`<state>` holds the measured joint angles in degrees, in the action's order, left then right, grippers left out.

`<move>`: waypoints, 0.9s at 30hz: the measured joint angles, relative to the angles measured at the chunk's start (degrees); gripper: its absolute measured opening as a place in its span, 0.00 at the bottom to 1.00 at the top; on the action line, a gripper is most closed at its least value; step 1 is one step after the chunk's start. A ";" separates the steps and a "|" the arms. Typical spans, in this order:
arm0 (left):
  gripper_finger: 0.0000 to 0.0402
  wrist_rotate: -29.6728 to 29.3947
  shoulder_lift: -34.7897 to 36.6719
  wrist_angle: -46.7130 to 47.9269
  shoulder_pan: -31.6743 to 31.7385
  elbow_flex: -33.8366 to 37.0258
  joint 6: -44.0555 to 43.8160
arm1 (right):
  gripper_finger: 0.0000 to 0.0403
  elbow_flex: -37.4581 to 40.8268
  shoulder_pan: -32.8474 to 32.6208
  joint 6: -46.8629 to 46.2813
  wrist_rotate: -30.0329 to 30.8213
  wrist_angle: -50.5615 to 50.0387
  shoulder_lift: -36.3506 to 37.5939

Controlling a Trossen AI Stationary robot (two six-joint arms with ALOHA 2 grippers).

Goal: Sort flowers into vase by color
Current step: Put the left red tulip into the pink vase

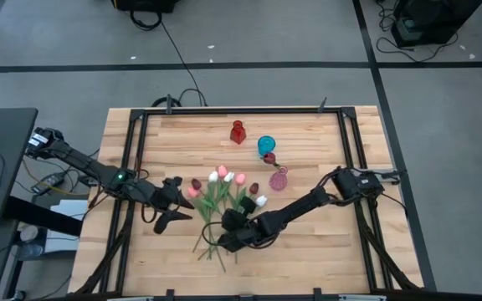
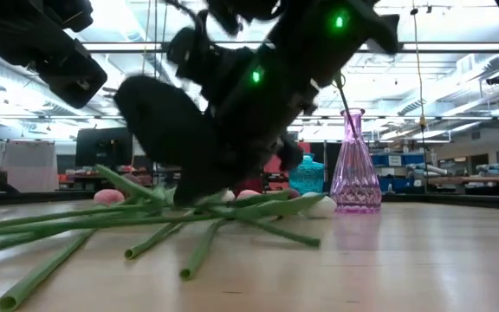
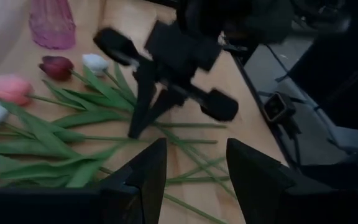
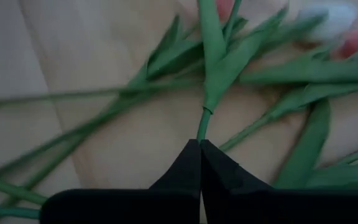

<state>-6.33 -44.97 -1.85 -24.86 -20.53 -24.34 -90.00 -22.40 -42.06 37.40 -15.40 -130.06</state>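
Note:
The flowers (image 1: pixel 224 194) lie in a loose heap mid-table, white, pink and maroon heads toward the far side, green stems (image 2: pixel 145 218) fanned toward the near edge. A pink glass vase (image 1: pixel 279 178), a teal vase (image 1: pixel 266 146) and a red vase (image 1: pixel 238 132) stand beyond the heap. My right gripper (image 1: pixel 223 241) is down over the stem ends, shut on one stem. My left gripper (image 1: pixel 177 205) hovers open just left of the heap; its wrist view shows its fingers (image 3: pixel 143 177) apart above the stems (image 3: pixel 61 124). My right gripper (image 4: pixel 200 144) pinches a single green stem (image 4: pixel 202 124) between its two fingertips, below the stem's leaves. The stem runs forward out of the fingertips toward its leaves. In the low view the gripper (image 2: pixel 199 192) comes slanting down from above. Whether the flower is lifted, I cannot tell.
The pink vase (image 2: pixel 353 165) and the teal vase (image 2: pixel 306 173) stand close behind the heap. Bare wood lies at the near side of the table (image 1: pixel 308 267) and at its far left. A black frame runs along the table's edges (image 1: pixel 132 167).

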 joint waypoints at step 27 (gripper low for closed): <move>0.43 -10.03 -18.64 -23.11 -9.44 4.00 -7.99 | 0.02 -0.02 -8.14 -2.05 20.87 -4.16 7.50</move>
<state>-16.37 -63.61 -24.96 -34.30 -16.53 -32.33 -90.01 -30.53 -44.12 58.27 -19.56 -122.56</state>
